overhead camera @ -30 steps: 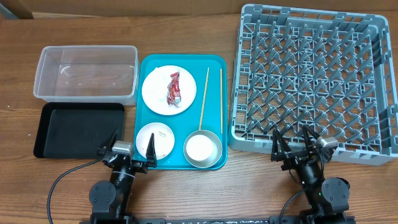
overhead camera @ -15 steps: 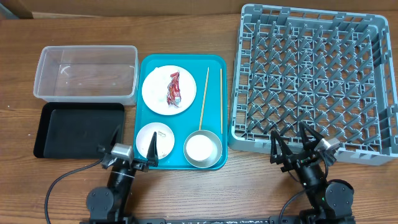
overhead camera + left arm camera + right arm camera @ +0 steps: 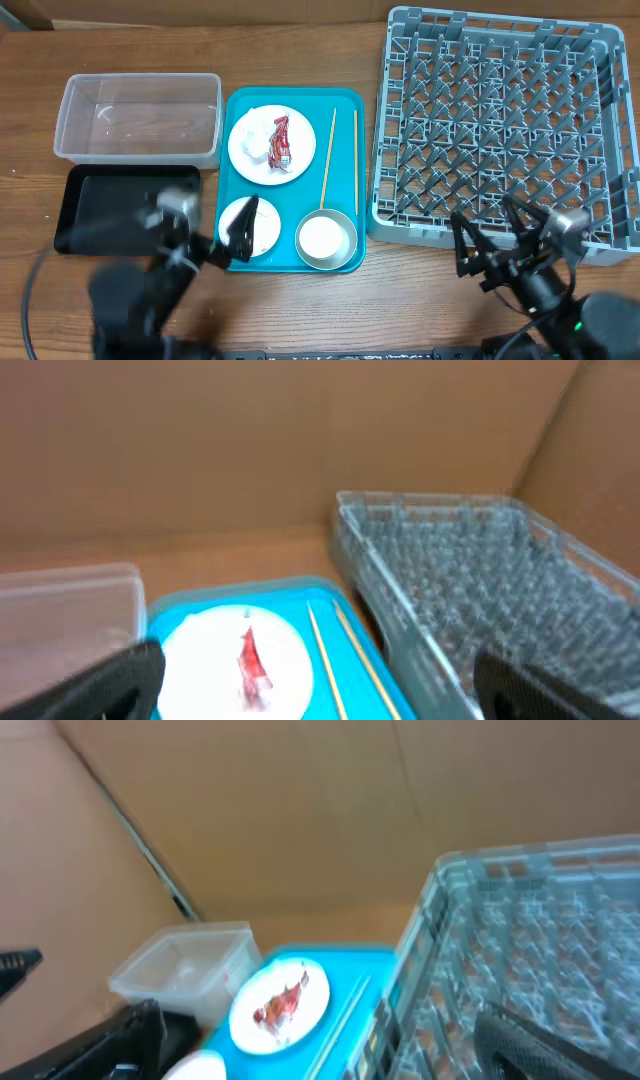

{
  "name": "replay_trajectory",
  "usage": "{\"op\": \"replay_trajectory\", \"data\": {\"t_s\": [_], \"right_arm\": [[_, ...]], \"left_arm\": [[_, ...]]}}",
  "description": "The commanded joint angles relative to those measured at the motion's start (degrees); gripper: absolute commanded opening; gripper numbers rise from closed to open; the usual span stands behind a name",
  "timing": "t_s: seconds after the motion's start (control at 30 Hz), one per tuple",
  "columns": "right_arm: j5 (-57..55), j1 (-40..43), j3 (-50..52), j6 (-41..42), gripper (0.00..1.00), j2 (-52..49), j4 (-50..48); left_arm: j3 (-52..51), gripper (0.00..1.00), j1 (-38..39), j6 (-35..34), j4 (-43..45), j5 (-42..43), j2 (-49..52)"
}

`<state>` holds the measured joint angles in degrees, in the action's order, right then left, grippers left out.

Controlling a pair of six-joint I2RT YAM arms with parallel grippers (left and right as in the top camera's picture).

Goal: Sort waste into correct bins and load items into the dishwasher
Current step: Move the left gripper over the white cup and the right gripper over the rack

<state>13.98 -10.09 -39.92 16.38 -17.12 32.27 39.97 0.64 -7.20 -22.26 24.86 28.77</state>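
Observation:
On the teal tray (image 3: 345, 120), the large white plate (image 3: 262, 165) holds a red wrapper (image 3: 281, 142) and a white tissue (image 3: 254, 142). The smaller plate (image 3: 262, 228), the grey-rimmed bowl (image 3: 326, 240) and two chopsticks (image 3: 327, 160) lie there too. No cup can be picked out. The clear tub (image 3: 140, 118) and black tray (image 3: 110, 205) are on the left, the grey dish rack (image 3: 500, 130) on the right. My left gripper (image 3: 205, 232) is open and blurred, by the smaller plate. My right gripper (image 3: 490, 230) is open at the rack's front edge.
The left wrist view shows the large plate (image 3: 210, 660), wrapper (image 3: 250, 660), chopsticks (image 3: 325, 660) and rack (image 3: 480, 580) beyond my open left gripper (image 3: 320, 695). The right wrist view shows the plate (image 3: 255, 995), tub (image 3: 185, 965) and rack (image 3: 540, 940) beyond my open right gripper (image 3: 320, 1055). Cardboard walls stand behind.
Both arms have lifted and moved; the left arm is now blurred, its gripper shifted up over the trays' near edges. The right gripper shifted right. The tableware has not moved.

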Motion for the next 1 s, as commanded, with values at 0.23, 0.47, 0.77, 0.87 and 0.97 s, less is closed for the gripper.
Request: {"op": "replay_trajectory", "data": {"t_s": [0.23, 0.47, 0.77, 0.87, 0.97], "right_arm": [[6.27, 0.42, -29.99, 0.33, 1.0, -27.91, 20.83], [6.8, 0.42, -29.83, 7.8, 1.0, -36.79, 21.68], [3.8, -4.79, -29.79, 10.34, 0.58, -54.03, 29.38], [-4.87, -6.23, -29.79, 15.91, 0.29, -58.64, 29.83], [-8.22, -6.36, -29.68, 17.09, 0.25, -64.26, 28.74]], "left_arm": [[39.04, 1.0, -0.22, 2.93, -40.17, 6.73, 36.48], [41.77, 0.9, 0.52, 2.86, -48.41, 18.16, 45.57], [41.77, 1.0, 9.86, 4.22, -47.8, 4.22, 47.08], [41.77, 1.0, 11.61, 4.22, -47.84, 2.95, 47.08], [41.77, 1.0, 12.11, 4.22, -48.06, 2.43, 47.08]]}}
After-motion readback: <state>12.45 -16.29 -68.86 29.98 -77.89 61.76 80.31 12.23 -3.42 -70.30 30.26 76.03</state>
